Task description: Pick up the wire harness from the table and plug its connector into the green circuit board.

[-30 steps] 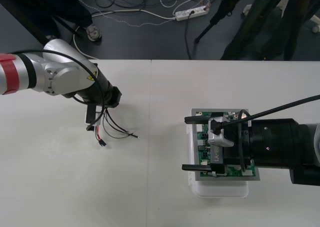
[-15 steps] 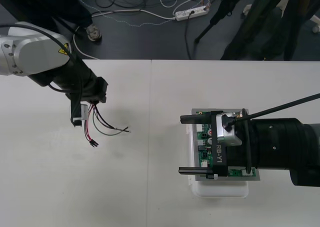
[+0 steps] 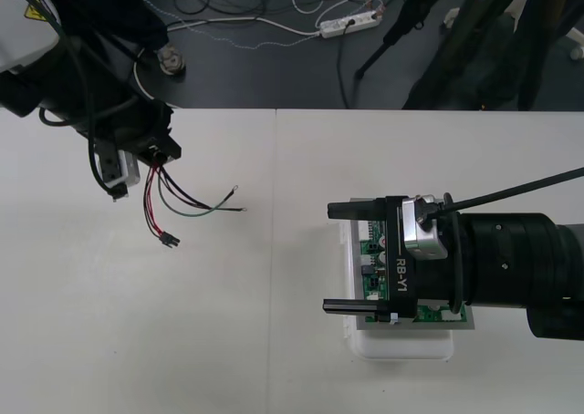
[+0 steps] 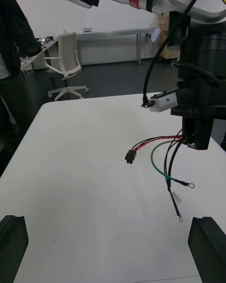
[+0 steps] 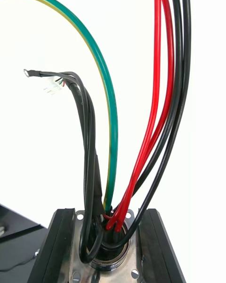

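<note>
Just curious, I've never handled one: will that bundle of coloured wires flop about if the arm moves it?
Probably floppy: the wires droop in loose curves from the left gripper, so the plug may swing. Likely light, since the strands are thin. The metal socket between the fingers looks rigid.

A small wire harness (image 3: 187,206) of thin red, black and green wires is held by its round flanged metal socket (image 5: 110,252), clamped in the left end effector (image 5: 107,214). Its small black plug (image 3: 169,240) is dangled free, well apart from the green circuit board (image 3: 369,250) mounted on a white base (image 3: 401,346).
</note>
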